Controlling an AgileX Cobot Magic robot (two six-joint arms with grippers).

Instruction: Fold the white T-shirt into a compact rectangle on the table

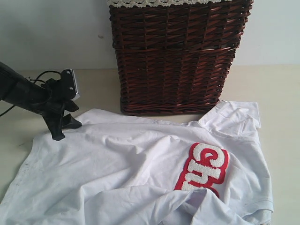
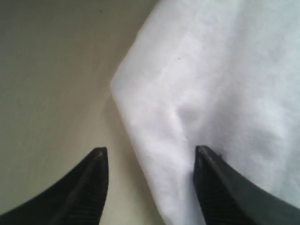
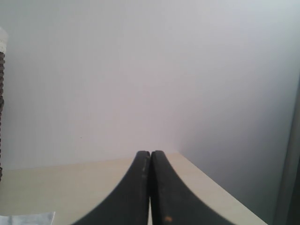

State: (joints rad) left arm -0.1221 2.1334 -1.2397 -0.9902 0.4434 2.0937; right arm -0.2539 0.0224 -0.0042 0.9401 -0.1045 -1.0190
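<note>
Left jaws spread astride white T-shirt (image 2: 211, 93) edge; right jaws pressed together, away | step: probably first fold | next: pinch edge off surface (image 2: 51, 70)

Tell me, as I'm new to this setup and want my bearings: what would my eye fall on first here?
A rumpled white T-shirt lies spread across the table, a bright red patch with fuzzy white letters on its right side. Behind it a dark wicker basket stands by the wall. At the shirt's far left corner, the left fingers stand open astride its edge.
</note>
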